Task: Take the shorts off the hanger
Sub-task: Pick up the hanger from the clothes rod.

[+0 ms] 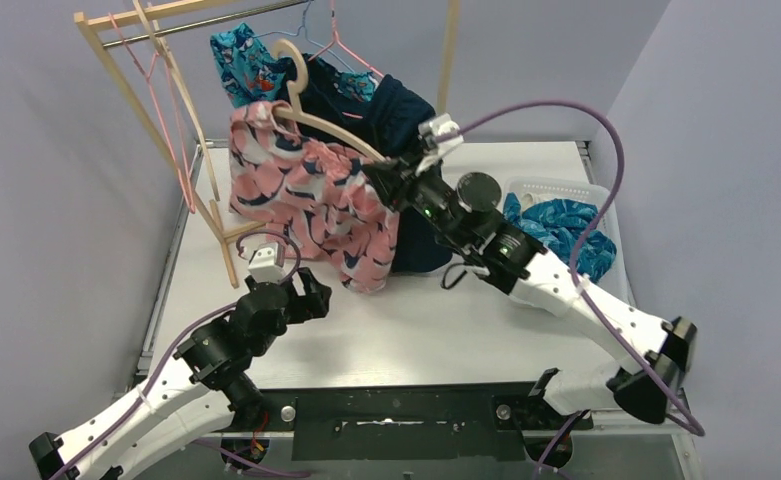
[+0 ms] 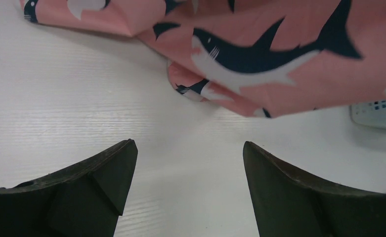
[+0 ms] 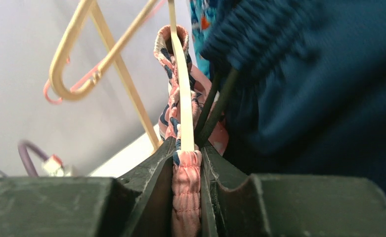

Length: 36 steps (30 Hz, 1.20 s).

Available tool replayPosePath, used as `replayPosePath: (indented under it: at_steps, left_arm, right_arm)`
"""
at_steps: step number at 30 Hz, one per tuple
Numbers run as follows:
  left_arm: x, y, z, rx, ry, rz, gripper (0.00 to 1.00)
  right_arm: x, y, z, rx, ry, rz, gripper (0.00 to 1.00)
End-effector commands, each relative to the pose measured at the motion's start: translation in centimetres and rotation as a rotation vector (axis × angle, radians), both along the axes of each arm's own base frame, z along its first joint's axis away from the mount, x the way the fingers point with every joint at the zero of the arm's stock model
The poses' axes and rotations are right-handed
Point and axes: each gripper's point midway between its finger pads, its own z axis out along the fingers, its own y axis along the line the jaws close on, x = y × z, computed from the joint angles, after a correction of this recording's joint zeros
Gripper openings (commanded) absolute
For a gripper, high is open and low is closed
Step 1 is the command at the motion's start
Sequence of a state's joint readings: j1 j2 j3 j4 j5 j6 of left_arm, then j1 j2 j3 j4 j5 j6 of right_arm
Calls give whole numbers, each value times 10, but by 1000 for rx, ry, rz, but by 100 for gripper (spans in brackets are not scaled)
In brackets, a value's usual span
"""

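Note:
The pink-and-navy shorts (image 1: 306, 195) hang on a wooden hanger (image 1: 311, 120) that is off the rack rail, their lower hem in the air above the table. My right gripper (image 1: 386, 165) is shut on their waistband (image 3: 186, 187) at the hanger's right arm (image 3: 178, 74). My left gripper (image 1: 316, 290) is open and empty, low over the table just short of the shorts' hem (image 2: 260, 54). The dark navy shorts (image 1: 406, 115) and the teal shorts (image 1: 241, 60) hang behind. The blue wave-patterned shorts (image 1: 566, 225) lie in the basket. I cannot make out the white pair.
A wooden rack (image 1: 146, 110) stands at the back left with empty pink hangers (image 1: 171, 150) on it. A white basket (image 1: 556, 187) sits at the right; its corner shows in the left wrist view (image 2: 378, 113). The dark navy shorts (image 3: 319, 84) press close beside my right gripper.

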<state>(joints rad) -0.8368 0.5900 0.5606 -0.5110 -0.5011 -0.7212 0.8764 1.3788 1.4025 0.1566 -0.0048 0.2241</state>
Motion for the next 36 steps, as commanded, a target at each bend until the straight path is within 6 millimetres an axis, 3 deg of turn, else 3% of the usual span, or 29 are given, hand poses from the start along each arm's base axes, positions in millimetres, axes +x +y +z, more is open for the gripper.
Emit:
replayPosePath:
  at_steps: [1,7,11,14,21,24,27,31,36]
  left_arm:
    - [0,-31,34,-181,-68,-101,79]
    - [-7,-53,45,-283,-77,-200,79]
    - [-6,-59,52,-325,-102,-211,79]
    - [-2,-60,58,-333,-120,-203,79]
    - [4,-62,61,-296,-125,-198,79]
    - [8,-61,67,-291,-140,-182,79]
    - [17,-56,80,-296,-188,-140,79]
    - [34,-54,111,-333,-281,-69,79]
    - [60,-65,146,-364,-366,-21,79]
  right_arm:
    - [-44,-32,-1,128,8,58,0]
    - [-77,-55,-117,6,245,91,0]
    - [-101,-69,-162,21,326,136,0]
    - [-101,-75,-164,17,304,117,0]
    - [-72,-61,-123,-76,189,85,0]
    - [-58,-64,-116,-77,199,113,0]
    - [-60,-66,-119,-76,211,159,0]
    - [-71,-69,-130,-84,223,188,0]
    - [-74,-68,-140,-110,245,208,0]
